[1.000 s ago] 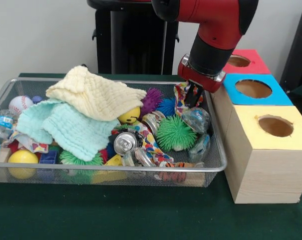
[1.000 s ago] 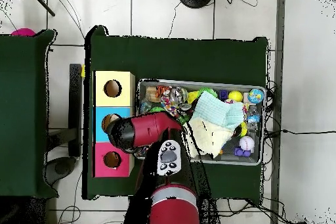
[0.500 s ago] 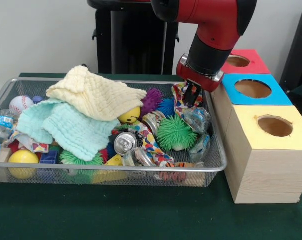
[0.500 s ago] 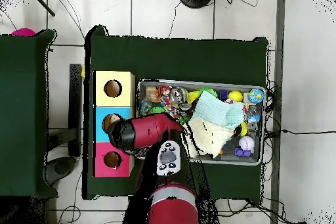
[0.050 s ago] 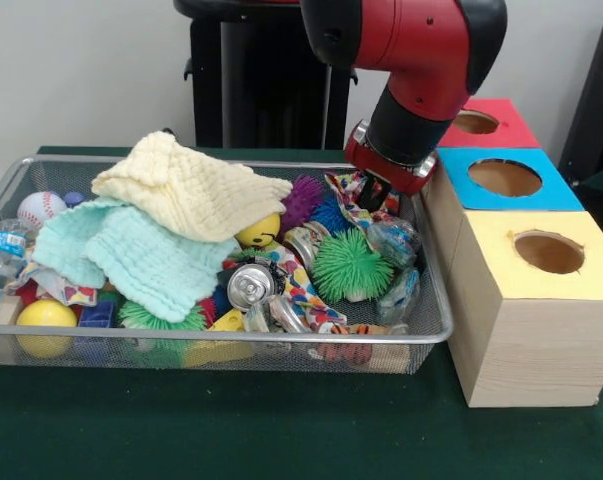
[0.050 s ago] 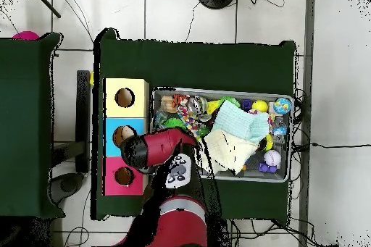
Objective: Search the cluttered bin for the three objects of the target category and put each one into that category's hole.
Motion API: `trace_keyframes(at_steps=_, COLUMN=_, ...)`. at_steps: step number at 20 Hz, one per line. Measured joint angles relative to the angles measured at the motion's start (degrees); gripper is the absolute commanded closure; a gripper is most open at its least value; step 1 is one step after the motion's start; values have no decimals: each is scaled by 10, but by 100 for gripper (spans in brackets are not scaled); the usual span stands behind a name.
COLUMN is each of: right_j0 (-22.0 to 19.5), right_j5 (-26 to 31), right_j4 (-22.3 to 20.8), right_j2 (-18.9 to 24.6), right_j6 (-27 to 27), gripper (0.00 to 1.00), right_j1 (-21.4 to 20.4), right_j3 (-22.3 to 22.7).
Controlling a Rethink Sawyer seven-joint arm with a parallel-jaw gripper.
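Since a second ago the hand [image 5: 373,186] has sunk and drifted a little toward the middle of the bin [image 5: 436,330], and the patterned cloth [image 5: 353,197] has come down with it. The hand is clenched on that cloth; its dark fingers [image 5: 371,185] pinch the top of the fabric just under the silver wrist ring. The cloth hangs with its long axis slanting, upper end at the hand and lower end trailing toward the green spiky ball [image 5: 351,265] and the blue spiky ball [image 5: 333,213]. It is still over the bin's end nearest the boxes, not over any hole.

Beside the bin stand three wooden boxes in a row: the yellow box [image 5: 529,310] nearest the camera, the blue box [image 5: 541,187] in the middle, the red box [image 5: 508,124] farthest, each with a round hole on top. A cream towel [image 5: 186,190] lies over a mint towel [image 5: 131,255]; a crushed can [image 5: 249,286] lies near them. The counter [image 5: 281,430] is covered in dark green cloth. From overhead, the floor [image 6: 188,12] is pale tile with cables across it.
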Motion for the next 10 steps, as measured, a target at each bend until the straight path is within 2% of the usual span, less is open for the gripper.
trace_keyframes(at_steps=1, right_j0=3, right_j5=-4, right_j4=0, right_j2=-3, right_j6=0, gripper=100, right_j1=6, right_j3=-6)
trace_keyframes(at_steps=2, right_j0=6, right_j5=-8, right_j4=0, right_j2=-6, right_j6=0, gripper=0, right_j1=17, right_j3=-13)
trace_keyframes(at_steps=10, right_j0=18, right_j5=-3, right_j4=-1, right_j2=-22, right_j6=0, gripper=0, right_j1=25, right_j3=-25)
